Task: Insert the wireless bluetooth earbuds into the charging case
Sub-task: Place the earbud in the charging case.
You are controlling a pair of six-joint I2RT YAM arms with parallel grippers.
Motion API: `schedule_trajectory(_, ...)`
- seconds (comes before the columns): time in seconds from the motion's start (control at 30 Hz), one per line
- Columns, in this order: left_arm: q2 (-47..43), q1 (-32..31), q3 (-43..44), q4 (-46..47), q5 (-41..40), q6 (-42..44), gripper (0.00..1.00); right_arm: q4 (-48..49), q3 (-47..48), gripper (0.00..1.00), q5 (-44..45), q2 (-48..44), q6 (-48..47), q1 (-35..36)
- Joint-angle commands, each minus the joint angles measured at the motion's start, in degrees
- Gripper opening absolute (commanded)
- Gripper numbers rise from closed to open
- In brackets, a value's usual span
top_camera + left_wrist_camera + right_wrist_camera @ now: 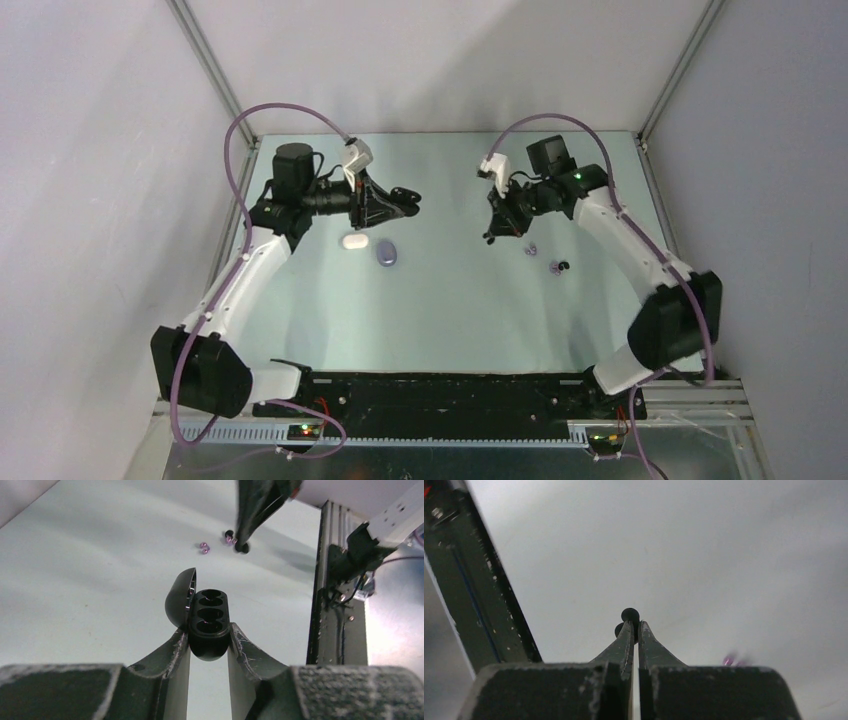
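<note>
My left gripper (403,199) (209,631) is shut on a black charging case (209,622), held above the table with its lid (179,597) open to the left and both sockets empty. My right gripper (492,235) (634,626) is shut on a black earbud (630,615), which sticks out past the fingertips; it also shows in the left wrist view (243,546), opposite the case. One lavender earbud (530,249) (203,546) lies on the table. Another lavender earbud (555,268) (231,540) lies beside a second black earbud (565,265) (229,532). No white earbuds are in view.
A white oval case (354,241) and a lavender oval case (386,254) lie on the table under the left arm. Metal frame posts stand at the table's back corners (640,135). A blurred lavender spot (729,659) shows in the right wrist view.
</note>
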Motion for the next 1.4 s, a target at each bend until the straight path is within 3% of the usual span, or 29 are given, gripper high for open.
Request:
schedule_trajectory(0.0,0.49,0.31,3.18,-7.51,1.74,12.44,0.00,-5.01,7.02,0.00,-7.27,-7.79,-25.63,5.79)
schedule_trajectory(0.2,0.18,-0.11,3.39,-12.67,1.67,20.49,0.00,-2.70,14.69,0.00,-5.26,-7.57,-32.26,13.01)
schedule_trajectory(0.43,-0.39,-1.43,4.47,-16.94,-0.27,26.13,0.00,6.53,17.14,0.00,-5.13,-4.02,-29.61,19.02)
schedule_trajectory(0.67,-0.74,-2.10,6.35,-21.03,-1.31,30.67,0.00,8.36,22.03,0.00,-3.98,0.77,-25.61,22.98)
schedule_trajectory(1.37,-1.20,-2.41,6.73,-17.55,0.69,26.06,0.00,16.91,20.17,0.00,0.76,3.20,-20.11,25.89)
